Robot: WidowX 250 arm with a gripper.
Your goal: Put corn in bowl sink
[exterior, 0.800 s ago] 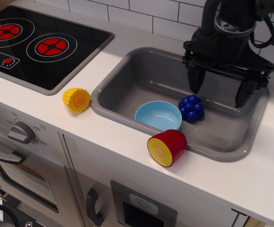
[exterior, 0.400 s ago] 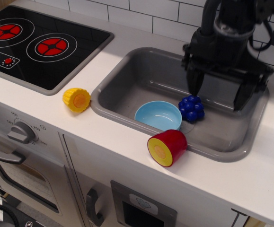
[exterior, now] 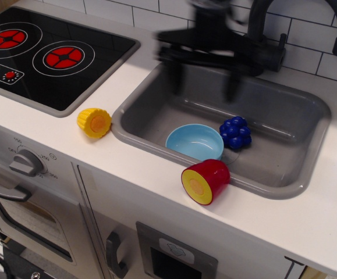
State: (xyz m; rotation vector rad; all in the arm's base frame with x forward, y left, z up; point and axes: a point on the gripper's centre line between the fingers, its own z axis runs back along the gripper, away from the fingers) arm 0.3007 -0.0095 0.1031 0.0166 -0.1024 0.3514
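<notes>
The yellow corn point(exterior: 95, 122) lies on its side on the white counter, just left of the grey sink point(exterior: 156, 75), with its orange cut end facing forward. The light-blue bowl point(exterior: 194, 141) sits empty in the sink's front part. My black gripper point(exterior: 204, 85) is blurred by motion and hangs over the sink's back left area, with its two fingers spread wide apart and nothing between them. It is well above and to the right of the corn.
A red half-fruit with a yellow face point(exterior: 205, 181) rests on the sink's front rim. A blue berry cluster point(exterior: 236, 132) lies in the sink right of the bowl. A black stovetop point(exterior: 46, 55) with red rings is at the left. A tiled wall stands behind.
My gripper has swept left from over the sink's right side to its back left, still open. Nothing else has moved.
</notes>
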